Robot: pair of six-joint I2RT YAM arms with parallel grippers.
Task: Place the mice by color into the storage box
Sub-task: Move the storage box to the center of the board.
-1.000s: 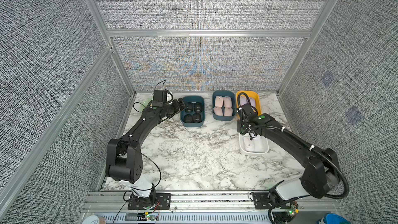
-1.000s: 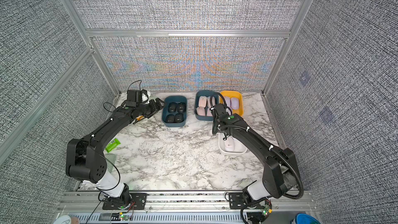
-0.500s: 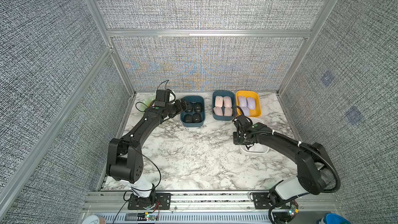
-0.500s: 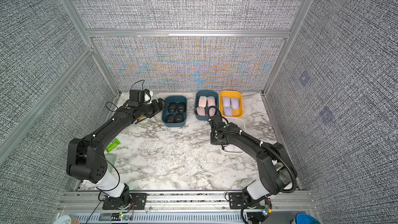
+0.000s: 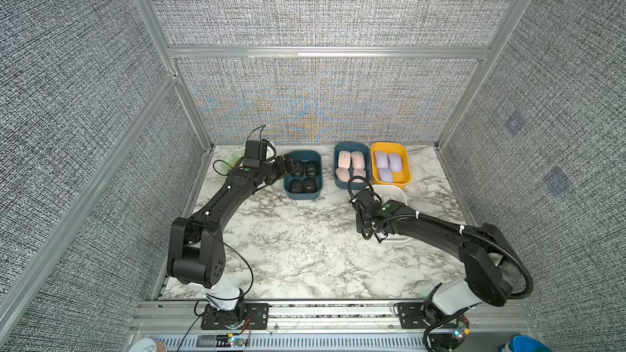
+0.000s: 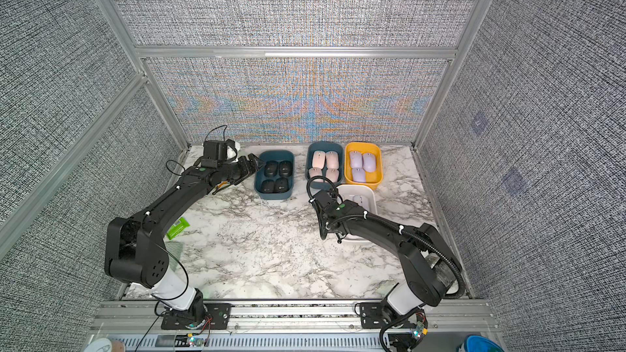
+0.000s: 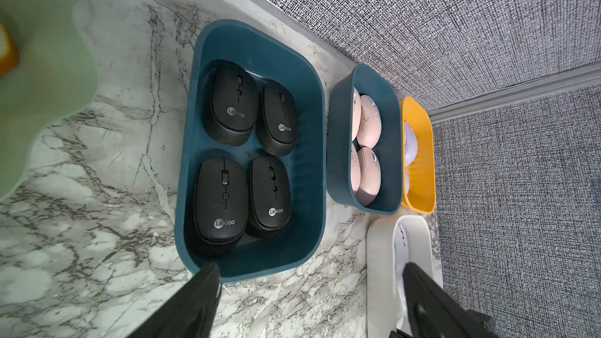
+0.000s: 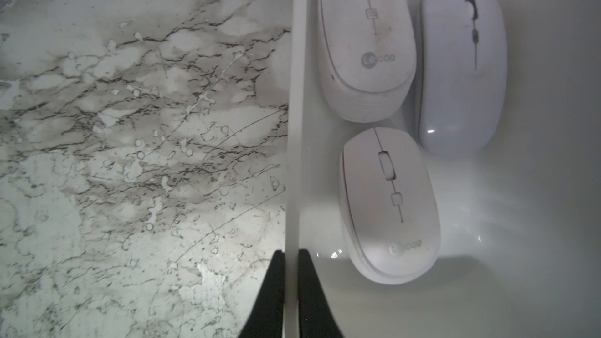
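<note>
Four storage boxes stand at the back of the marble table. A dark blue box (image 5: 302, 154) holds several black mice (image 7: 227, 105). A second blue box (image 5: 350, 144) holds pale pink mice (image 5: 351, 163). The yellow box (image 5: 389, 145) holds three lilac mice (image 5: 388, 162). In front of it the white box (image 8: 296, 125) holds three white mice (image 8: 390, 206). My right gripper (image 8: 291, 255) is shut on that box's thin side wall, one finger inside and one outside. My left gripper (image 7: 309, 266) hangs open by the black-mouse box, holding nothing.
A pale green plate (image 7: 39, 60) with a blurred orange thing (image 7: 6, 53) on it sits in the back left corner. A green packet (image 6: 178, 228) lies under my left arm. Grey fabric walls close in the table on three sides.
My right arm pulled back from the yellow box towards the front and its jaws closed on the white box's wall. The left arm hardly moved and stayed open.
</note>
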